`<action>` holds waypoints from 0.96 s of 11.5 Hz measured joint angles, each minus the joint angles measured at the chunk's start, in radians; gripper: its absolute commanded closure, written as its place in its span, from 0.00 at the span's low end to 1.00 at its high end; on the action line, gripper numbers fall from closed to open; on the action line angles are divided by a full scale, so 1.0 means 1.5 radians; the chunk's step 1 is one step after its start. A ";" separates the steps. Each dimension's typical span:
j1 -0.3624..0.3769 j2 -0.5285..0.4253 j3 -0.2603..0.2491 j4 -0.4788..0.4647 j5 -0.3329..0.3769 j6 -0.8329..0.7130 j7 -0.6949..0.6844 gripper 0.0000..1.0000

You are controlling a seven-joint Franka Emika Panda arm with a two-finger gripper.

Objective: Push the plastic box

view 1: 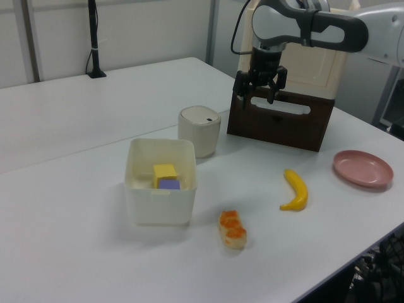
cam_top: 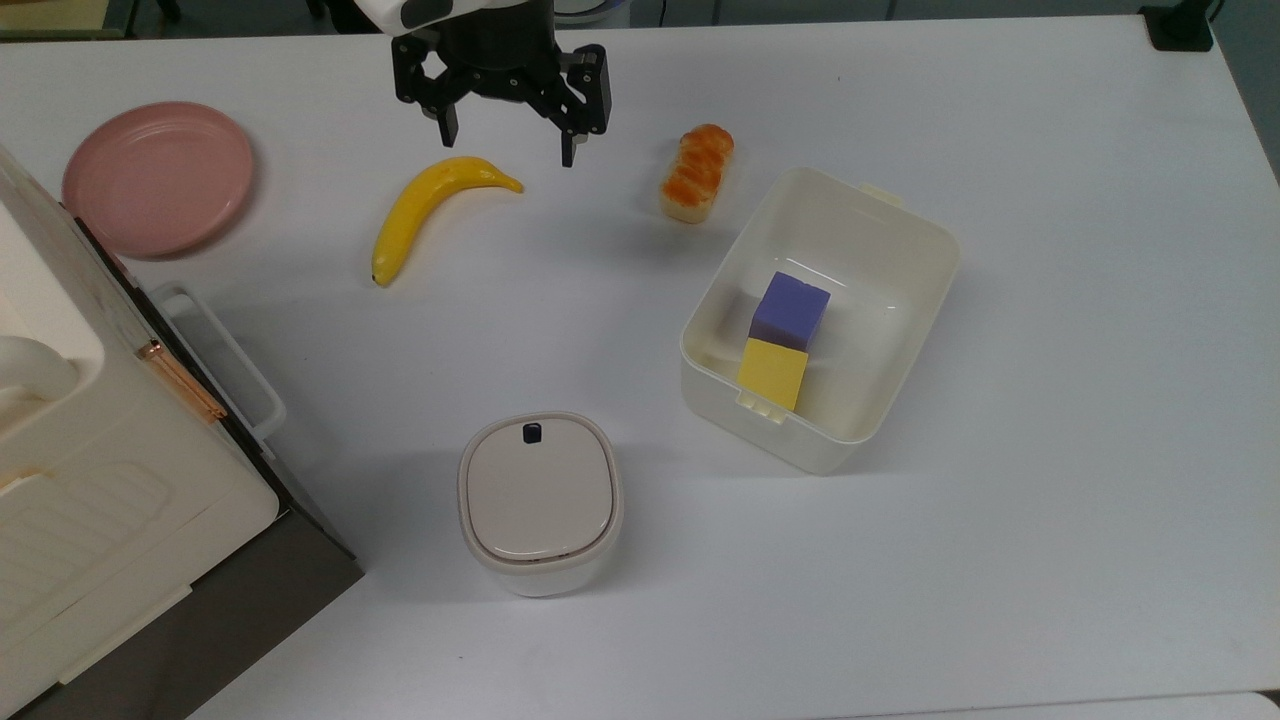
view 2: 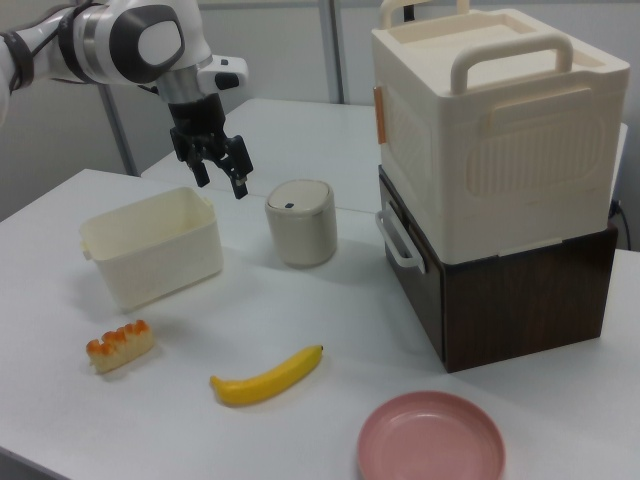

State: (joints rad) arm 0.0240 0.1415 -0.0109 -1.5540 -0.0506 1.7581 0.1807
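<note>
Reaching first | gripper (cam_top: pixel 507 140) hangs wide, empty | plastic box (cam_top: pixel 912 235) sits at four o'clock in top view | you lower beside its wall, then shove squarely.

Smooth, thin cream plastic with a soft sheen on the plastic box (cam_top: pixel 905 290); matt foam-like faces on the purple block (cam_top: pixel 790 310) and yellow block (cam_top: pixel 773 373). Glossy yellow skin on the banana (cam_top: pixel 425 208). Satin pink plate (cam_top: pixel 158 177). Matt white table (cam_top: pixel 1050 420).
</note>
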 measured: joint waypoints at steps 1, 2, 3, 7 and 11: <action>0.000 0.000 0.000 0.000 0.000 0.000 0.000 0.00; 0.000 0.000 0.000 0.000 0.000 0.000 0.000 0.00; -0.002 0.000 0.000 0.000 0.000 0.000 0.000 0.00; -0.003 0.000 0.000 0.001 0.000 0.000 0.000 0.00; -0.003 0.000 0.001 0.002 0.000 0.000 -0.007 0.00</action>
State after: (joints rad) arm 0.0197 0.1415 -0.0091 -1.5508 -0.0504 1.7581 0.1699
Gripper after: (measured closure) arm 0.000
